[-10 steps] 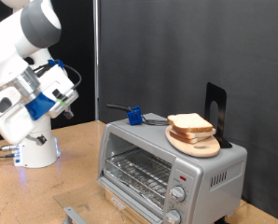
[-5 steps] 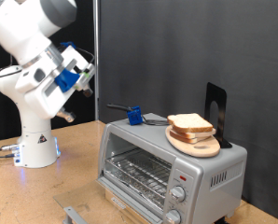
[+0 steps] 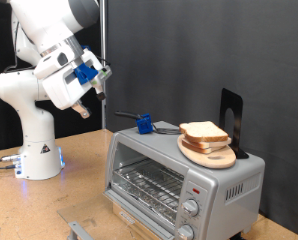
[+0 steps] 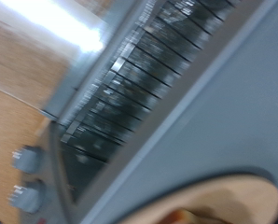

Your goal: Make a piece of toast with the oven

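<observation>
Toast point(image 3: 203, 131) tops oven point(image 3: 179, 175) on wooden table point(image 3: 49, 205) (dark backdrop); gripper point(image 3: 101, 74) perhaps aloft.

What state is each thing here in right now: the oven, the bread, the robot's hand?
oven: door open, wire rack visible through the open front, nothing seen on the rack.
piece of toast: pale, lying on the round wooden board atop the oven, not inside.
gripper: raised in the air toward the exterior view's left of the oven, touching nothing, holding nothing.
blue-handled tool: resting on the oven's top.
</observation>
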`<act>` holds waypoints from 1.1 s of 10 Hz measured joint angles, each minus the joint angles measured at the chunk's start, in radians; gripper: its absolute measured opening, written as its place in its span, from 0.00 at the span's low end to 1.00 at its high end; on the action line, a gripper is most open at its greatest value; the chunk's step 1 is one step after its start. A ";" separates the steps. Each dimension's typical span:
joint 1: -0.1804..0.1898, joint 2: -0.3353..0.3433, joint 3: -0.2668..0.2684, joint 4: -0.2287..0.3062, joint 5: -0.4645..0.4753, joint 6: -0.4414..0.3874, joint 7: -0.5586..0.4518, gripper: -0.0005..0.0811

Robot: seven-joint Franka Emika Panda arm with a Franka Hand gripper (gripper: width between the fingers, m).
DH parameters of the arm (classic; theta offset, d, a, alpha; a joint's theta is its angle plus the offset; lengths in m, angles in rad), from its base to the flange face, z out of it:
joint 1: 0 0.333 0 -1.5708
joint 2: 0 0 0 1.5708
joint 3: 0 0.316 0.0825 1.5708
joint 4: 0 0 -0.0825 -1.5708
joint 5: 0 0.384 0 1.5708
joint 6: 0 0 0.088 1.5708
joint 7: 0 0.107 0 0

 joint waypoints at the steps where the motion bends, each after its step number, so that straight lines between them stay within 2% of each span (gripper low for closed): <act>1: 0.015 -0.013 0.012 0.000 0.019 -0.023 0.016 1.00; 4: 0.053 -0.088 0.077 -0.020 0.027 -0.027 0.048 1.00; 7: 0.086 -0.197 0.135 -0.068 0.040 0.008 0.044 1.00; 11: 0.099 -0.330 0.239 -0.117 0.030 -0.020 0.146 1.00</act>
